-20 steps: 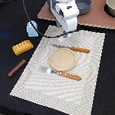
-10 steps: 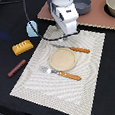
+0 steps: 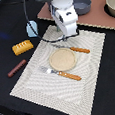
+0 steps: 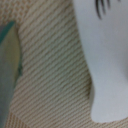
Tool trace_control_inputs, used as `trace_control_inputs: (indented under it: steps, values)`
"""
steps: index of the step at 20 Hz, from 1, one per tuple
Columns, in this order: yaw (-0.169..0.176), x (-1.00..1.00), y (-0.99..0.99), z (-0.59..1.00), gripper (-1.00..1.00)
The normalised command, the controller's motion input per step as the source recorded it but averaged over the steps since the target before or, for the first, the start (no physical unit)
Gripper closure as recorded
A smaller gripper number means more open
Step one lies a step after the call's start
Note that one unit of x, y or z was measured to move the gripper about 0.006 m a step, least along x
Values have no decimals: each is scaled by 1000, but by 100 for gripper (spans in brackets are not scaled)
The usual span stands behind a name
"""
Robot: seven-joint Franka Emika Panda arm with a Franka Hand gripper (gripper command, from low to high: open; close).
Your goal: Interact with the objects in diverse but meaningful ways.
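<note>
One arm, white, stands over the far edge of a woven beige placemat on the dark counter; its tool points down at the mat, about a third open, and we cannot tell whether it has hold of anything, since the fingertips are lost against the arm's body in the exterior view. We log, at the mat's centre, a round tan plate. At the plate's 2 o'clock lies an orange-handled knife, its blade running under the arm. At the plate's 6 o'clock lies an orange-handled fork, tines toward the exterior view's left. Off the mat, at the plate's 9 o'clock and well apart from it, we list a ridged yellow-orange bread loaf. Near the loaf, at its 7 o'clock, a red-brown sausage lies on the bare counter. At the loaf's 1 o'clock a pale blue carton stands just beside the mat's far corner. Beyond the mat, on a brown board, we note a grey pan behind the arm, and a pale bowl at the exterior view's right edge. The wrist view is blurred: we make out mat weave, a white shape and a greenish edge, neither identifiable.
</note>
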Motion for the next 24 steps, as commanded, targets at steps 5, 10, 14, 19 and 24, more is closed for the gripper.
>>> trace_control_inputs:
  steps: [5, 10, 14, 19, 24]
  values:
    - [36, 74, 0, -229, 100]
    - [29, 86, 12, 332, 100]
    - [0, 6, 52, 1000, 100]
    - [-14, 77, -91, 889, 100]
    - [-37, 315, -407, 362, 100]
